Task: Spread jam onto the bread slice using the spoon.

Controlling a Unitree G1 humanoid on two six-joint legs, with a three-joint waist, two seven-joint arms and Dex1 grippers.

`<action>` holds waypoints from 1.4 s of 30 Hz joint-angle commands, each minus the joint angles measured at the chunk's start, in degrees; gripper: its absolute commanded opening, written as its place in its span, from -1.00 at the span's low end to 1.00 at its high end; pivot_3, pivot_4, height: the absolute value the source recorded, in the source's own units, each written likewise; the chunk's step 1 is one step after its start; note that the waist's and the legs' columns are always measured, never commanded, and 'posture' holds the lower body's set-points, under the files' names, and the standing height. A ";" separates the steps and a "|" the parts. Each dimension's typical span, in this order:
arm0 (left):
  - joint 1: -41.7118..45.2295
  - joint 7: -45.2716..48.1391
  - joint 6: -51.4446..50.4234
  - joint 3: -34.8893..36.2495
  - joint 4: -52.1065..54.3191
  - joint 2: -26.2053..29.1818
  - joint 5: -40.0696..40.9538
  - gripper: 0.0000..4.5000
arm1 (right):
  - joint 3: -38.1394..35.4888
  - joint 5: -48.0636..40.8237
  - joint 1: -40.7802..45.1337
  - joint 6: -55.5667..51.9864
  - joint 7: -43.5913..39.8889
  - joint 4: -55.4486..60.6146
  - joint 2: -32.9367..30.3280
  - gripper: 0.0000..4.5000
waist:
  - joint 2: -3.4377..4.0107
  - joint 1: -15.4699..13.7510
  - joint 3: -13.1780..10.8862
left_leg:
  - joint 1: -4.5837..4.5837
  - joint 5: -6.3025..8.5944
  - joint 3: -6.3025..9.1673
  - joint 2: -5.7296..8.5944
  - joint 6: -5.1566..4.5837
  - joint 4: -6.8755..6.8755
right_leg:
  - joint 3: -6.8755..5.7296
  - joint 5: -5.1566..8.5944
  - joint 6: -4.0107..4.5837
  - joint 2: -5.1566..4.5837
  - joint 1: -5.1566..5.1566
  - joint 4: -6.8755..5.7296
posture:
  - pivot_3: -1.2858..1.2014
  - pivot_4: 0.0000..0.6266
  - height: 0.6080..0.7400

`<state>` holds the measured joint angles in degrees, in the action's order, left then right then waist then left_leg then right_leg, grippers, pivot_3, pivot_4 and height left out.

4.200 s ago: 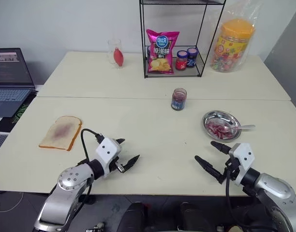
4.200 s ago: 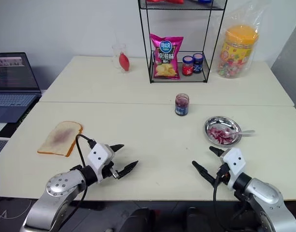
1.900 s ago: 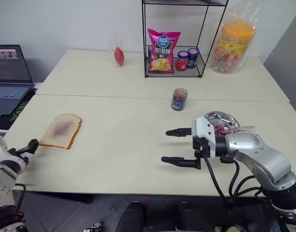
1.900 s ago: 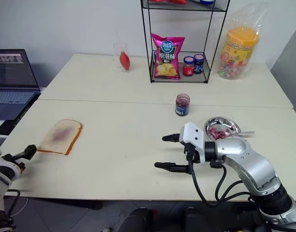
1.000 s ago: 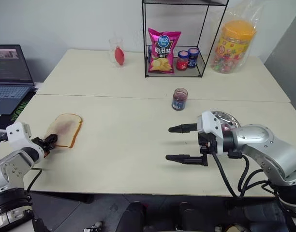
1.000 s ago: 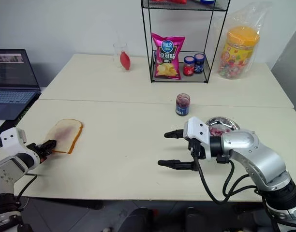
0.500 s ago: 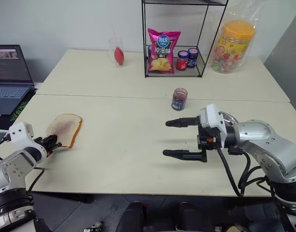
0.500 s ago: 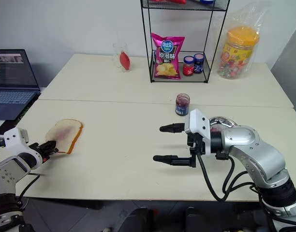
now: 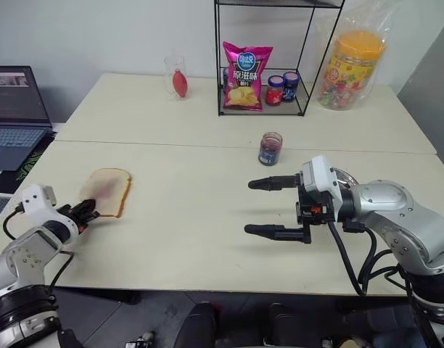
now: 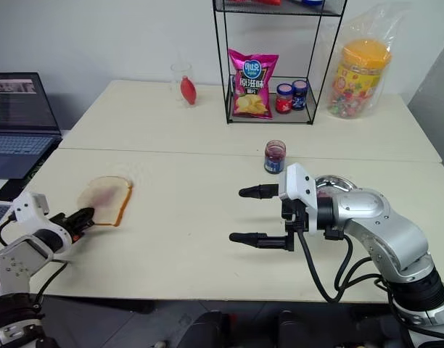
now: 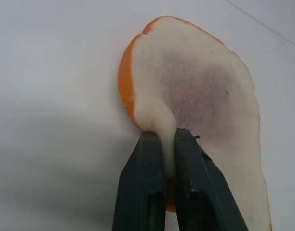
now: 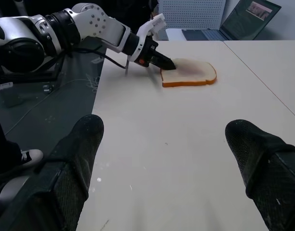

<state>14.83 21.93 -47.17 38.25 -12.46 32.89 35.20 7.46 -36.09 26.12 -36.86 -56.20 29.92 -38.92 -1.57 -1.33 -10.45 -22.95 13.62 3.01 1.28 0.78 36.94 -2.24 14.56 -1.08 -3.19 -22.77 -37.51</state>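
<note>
A pale cream surface (image 9: 207, 196) made of two tables pushed together held everything. Near its left front edge was the square slice of white bread with a tan crust (image 9: 109, 191), held a little above the surface, a dull purplish smear at its centre. The robot's left hand (image 9: 86, 212) was clamped on the near corner of the slice; in the left wrist view its two black fingers (image 11: 146, 192) stood close together with the soft white crumb pinched and bulging between them. Well apart from it, toward the right, the right hand (image 9: 257, 206) hung above the surface with its two black fingers spread wide, one above the other, pointing left toward the bread and holding nothing. Just behind that hand, partly hidden by the arm, sat a round shallow steel dish (image 9: 343, 176); whether the jam and the small silver spoon were in it could not be made out. Farther back stood a small glass jar of dark preserve (image 9: 269, 148). At the rear, a black wire rack (image 9: 262, 58) carried a pink crisp packet (image 9: 244, 67) and two small jars (image 9: 281, 88). Beside it stood a large yellow-lidded candy tub in a clear bag (image 9: 350, 67), and to its left a clear drinking glass with a red bulb inside (image 9: 175, 78). An open laptop (image 9: 17, 116) sat off the surface's left side.
</note>
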 commanded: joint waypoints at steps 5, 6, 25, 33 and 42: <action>-2.47 -4.07 -7.48 0.31 17.99 -7.01 11.15 -1.00 | -2.85 -0.92 -0.82 0.40 -1.00 1.37 -2.59 1.00 | -0.01 0.00 0.00 | -0.09 0.01 -0.01 0.00 0.02 -0.03 | -0.01 0.00 0.00 0.01 -0.11 0.00 | 0.03 -0.52 1.00; -2.68 -5.36 -8.86 -0.55 20.58 -8.61 12.63 -1.00 | -3.29 -1.03 -1.38 0.27 -1.27 1.55 -3.36 1.00 | -0.01 -0.03 0.00 | -0.09 0.01 -0.01 0.00 0.02 -0.02 | -0.01 0.00 0.00 0.01 -0.10 0.00 | 0.03 -0.52 1.00; -7.01 -19.19 -21.05 -19.82 37.34 -24.27 26.92 -1.00 | -10.70 0.59 -15.15 2.48 -6.21 4.31 -17.22 1.00 | -0.05 -0.04 -0.06 | 0.15 0.00 0.00 0.02 -0.03 0.06 | -0.02 0.05 -0.40 0.15 0.43 0.32 | 0.03 -0.52 1.00; -5.87 -19.57 -20.64 -26.12 34.50 -25.19 24.77 -1.00 | -11.32 0.18 -15.34 1.80 -5.26 5.32 -17.24 1.00 | -0.05 -0.10 -0.06 | 0.09 0.01 0.02 0.06 -0.03 0.03 | -0.02 0.05 -0.41 0.15 0.44 0.44 | 0.03 -0.52 1.00; -7.56 -22.34 -20.70 -24.67 36.87 -24.51 26.12 -0.19 | -12.20 -0.23 -16.66 1.43 -4.76 6.08 -17.35 1.00 | -0.05 -0.11 -0.06 | 0.09 0.01 0.03 0.06 -0.03 0.03 | -0.02 0.05 -0.42 0.15 0.44 0.45 | 0.03 -0.52 1.00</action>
<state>7.89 -0.03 -68.23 12.41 22.03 8.18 59.37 -2.41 -35.32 9.52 -35.62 -61.09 33.96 -55.58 -1.62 -1.43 -10.51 -22.86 13.63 3.05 1.34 0.75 36.96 -2.26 14.61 -1.50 -3.05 -22.33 -37.06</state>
